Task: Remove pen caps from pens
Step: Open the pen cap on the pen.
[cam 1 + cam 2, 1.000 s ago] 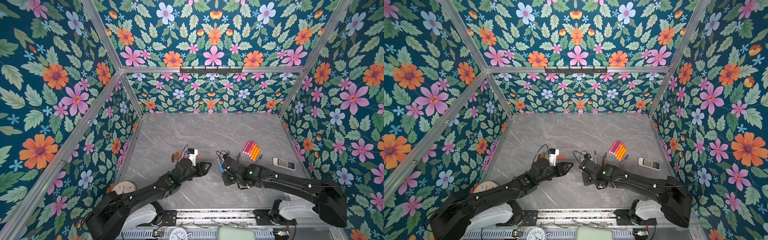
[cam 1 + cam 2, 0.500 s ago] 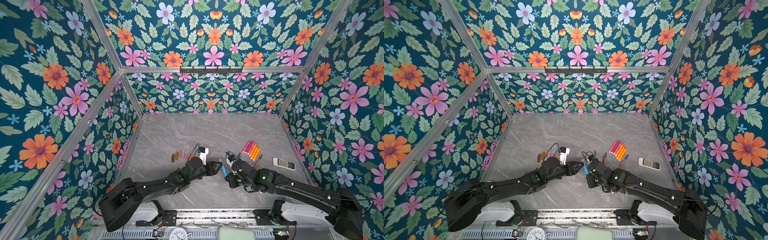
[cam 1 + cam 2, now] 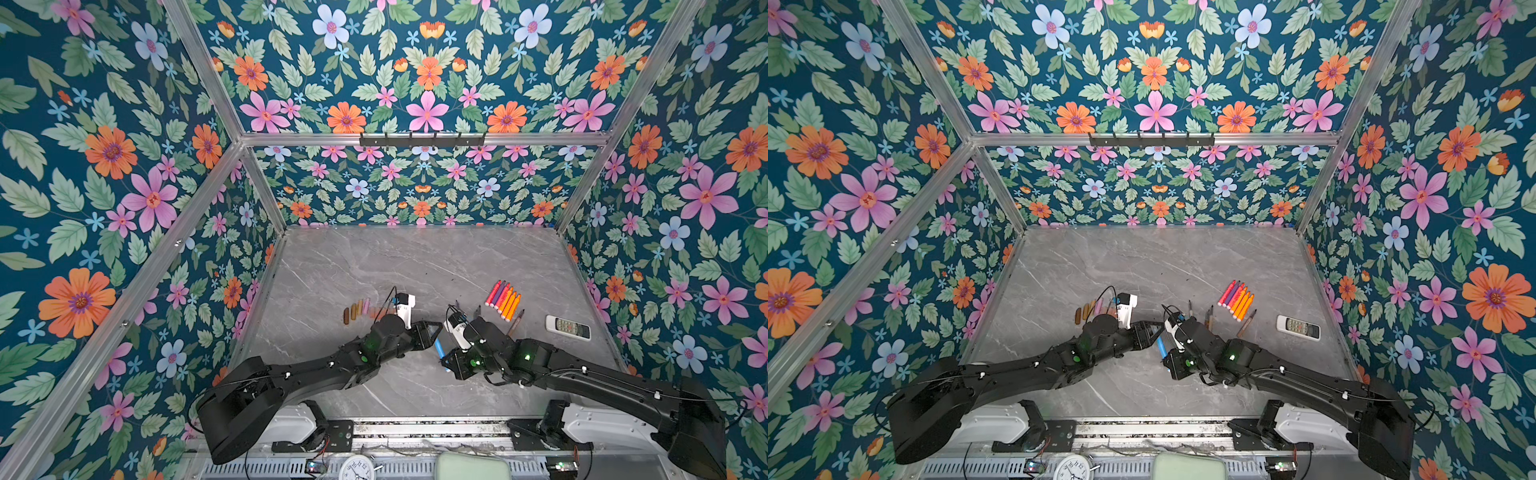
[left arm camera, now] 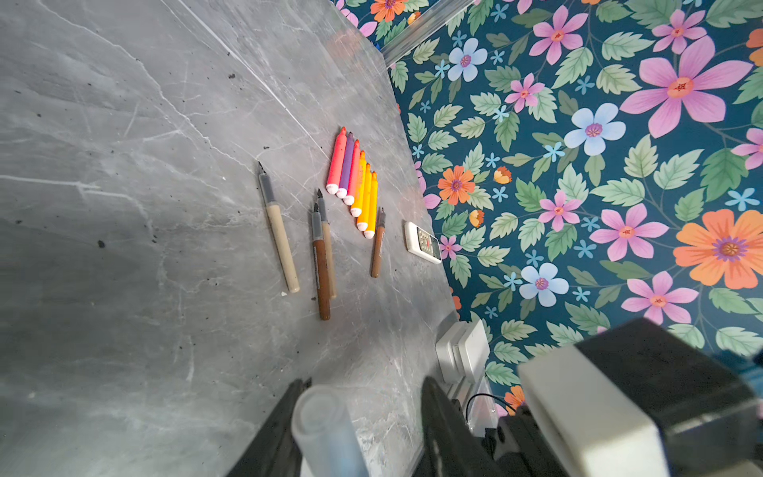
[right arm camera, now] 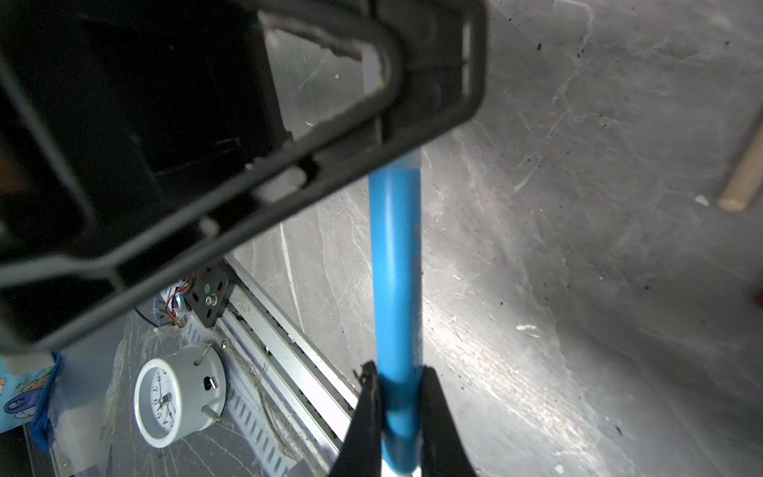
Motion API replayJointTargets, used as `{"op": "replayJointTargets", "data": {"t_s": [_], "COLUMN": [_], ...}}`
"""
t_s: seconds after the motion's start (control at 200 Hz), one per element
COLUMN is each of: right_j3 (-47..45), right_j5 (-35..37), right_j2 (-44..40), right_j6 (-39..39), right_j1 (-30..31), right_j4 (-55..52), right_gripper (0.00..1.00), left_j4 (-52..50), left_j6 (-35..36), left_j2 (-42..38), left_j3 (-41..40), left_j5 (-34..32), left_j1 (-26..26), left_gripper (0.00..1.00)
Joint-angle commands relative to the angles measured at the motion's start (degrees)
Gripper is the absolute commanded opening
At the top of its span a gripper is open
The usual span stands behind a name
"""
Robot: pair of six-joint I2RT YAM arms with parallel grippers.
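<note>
Grey marble tabletop [image 4: 124,206]; right fingers [image 5: 362,425] tight on blue pen [image 5: 396,268], left fingers [image 4: 444,433] part-open around cap [image 4: 326,433], contact unclear.

grey marble tabletop [image 3: 1142,266] | slim blue plastic pen [image 3: 1160,345] spanning between black left gripper [image 3: 1156,328] and black right gripper [image 3: 1166,356] | bright felt-tip pens [image 3: 1236,300] lying side by side | short pen caps [image 3: 1089,309] lying in a row | white remote control [image 3: 1298,327] lying nearby

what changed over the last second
The left tool swung across to the right tool and is narrowing around the cap of the blue pen, not yet clamped. The right tool kept its grip on the pen. Loose pens, caps and remote stayed put.
</note>
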Motion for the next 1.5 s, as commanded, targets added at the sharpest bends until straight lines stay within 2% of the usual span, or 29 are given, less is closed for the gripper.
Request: {"op": "replayJointTargets", "data": {"t_s": [0.0,0.09,0.225,0.335,0.45,0.525,0.655,0.995,1.06,1.1,1.145,1.18,1.495], "right_j3": [0.0,-0.3,-0.6,-0.7,-0.5,0.0,1.4,3.4,3.3,3.2,3.1,3.0,0.8], "right_j5": [-1.3,-1.1,0.0,0.3,0.7,1.1,2.0,3.0,2.7,2.6,2.5,2.3,0.5], "right_j2": [0.3,-0.1,-0.9,-1.1,-0.8,-0.5,0.8,5.1,5.5,5.7,5.6,5.7,5.3], "right_j6": [-0.8,-0.6,-0.5,-0.4,-0.2,-0.3,-0.9,-1.6,-1.5,-1.5,-1.3,-1.4,-0.6], "right_j1": [0.1,0.1,0.1,0.1,0.1,0.1,0.1,0.0,0.0,0.0,0.0,0.0,0.0], "right_j4": [1.6,1.6,1.2,1.2,1.6,1.5,1.5,2.7,3.1,3.2,3.4,3.4,4.4], "right_gripper": [0.00,0.00,0.00,0.00,0.29,0.39,0.40,0.38,0.35,0.27,0.10,0.00,0.00], "left_j4": [-0.6,-0.7,-0.8,-1.2,-0.1,0.9,2.2,5.8,7.5,7.8,7.5,7.3,1.6], "left_j6": [1.4,1.5,1.5,1.3,0.7,0.1,-0.6,-2.2,-2.8,-3.0,-3.0,-3.0,-0.7], "left_j2": [-0.4,-0.7,-0.6,-0.3,0.2,0.4,0.6,-0.4,-0.7,-1.0,-1.3,-1.7,-5.5], "left_j3": [0.4,0.5,0.6,0.9,0.9,0.7,0.3,-1.7,-2.5,-2.7,-2.9,-3.0,-3.0], "left_j5": [-1.2,-1.2,-0.9,-0.5,0.5,1.1,1.9,3.0,3.3,3.3,3.1,3.0,-0.5], "left_j1": [0.1,0.1,0.1,0.1,0.1,0.1,0.1,0.1,0.1,0.1,0.1,0.1,1.8], "left_gripper": [0.37,0.25,0.00,0.00,0.00,0.00,0.00,0.00,0.00,0.00,0.00,0.00,0.00]}}
